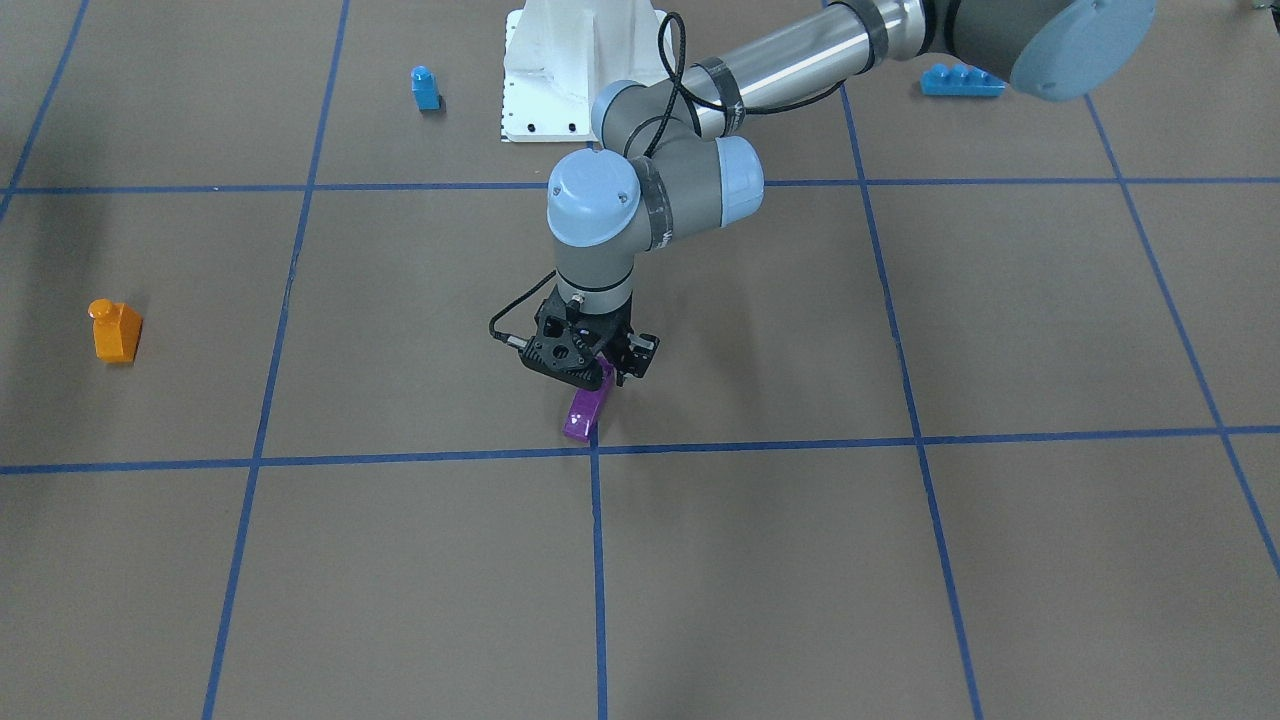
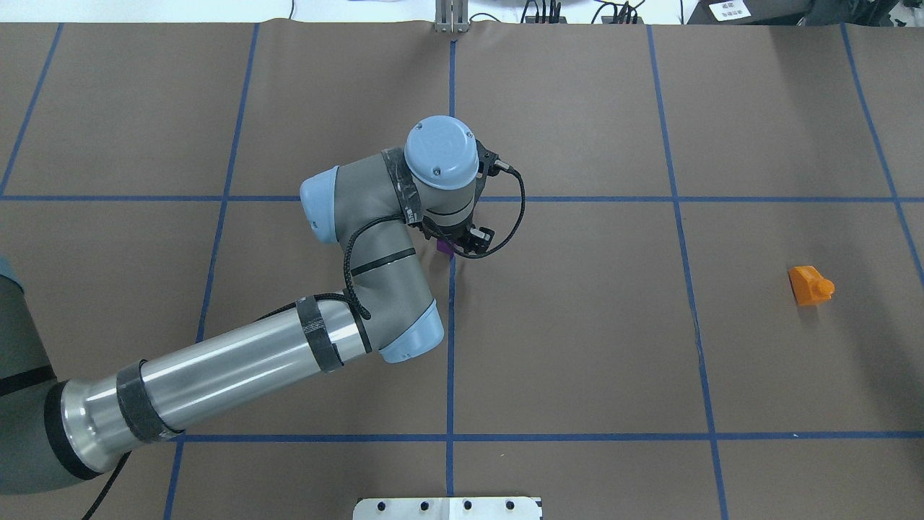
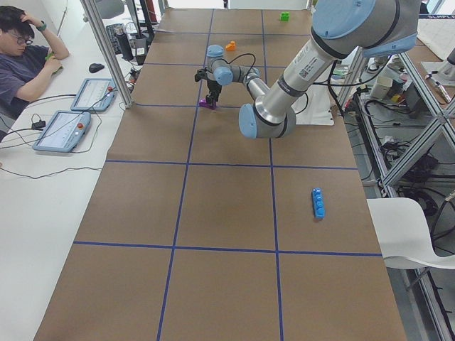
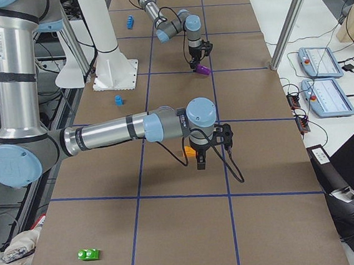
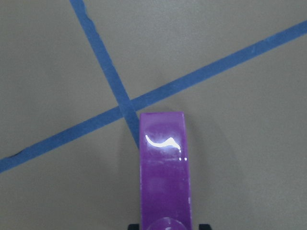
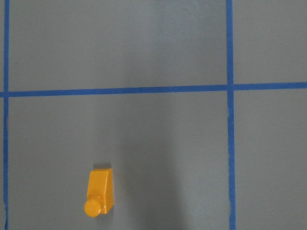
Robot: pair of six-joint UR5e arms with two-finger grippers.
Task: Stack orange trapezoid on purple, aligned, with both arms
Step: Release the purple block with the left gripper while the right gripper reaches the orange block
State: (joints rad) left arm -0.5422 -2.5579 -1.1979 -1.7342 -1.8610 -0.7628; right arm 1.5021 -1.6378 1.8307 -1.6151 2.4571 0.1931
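The purple brick (image 1: 585, 412) is tilted at a crossing of blue tape lines in the middle of the table. My left gripper (image 1: 600, 384) stands over it, half open and opening around its upper end. In the left wrist view the brick (image 5: 163, 172) fills the lower centre, with dark fingertips (image 5: 135, 225) at either side. The orange trapezoid (image 2: 810, 285) lies alone on the robot's right side, and shows in the right wrist view (image 6: 100, 191) from high above. My right gripper (image 4: 200, 161) shows only in the exterior right view, near the orange trapezoid (image 4: 190, 150); I cannot tell whether it is open or shut.
A small blue single-stud brick (image 1: 425, 88) stands beside the white robot base (image 1: 560, 70). A long blue four-stud brick (image 1: 962, 80) lies on the robot's left side. A green brick (image 4: 88, 254) lies at the near table end in the exterior right view.
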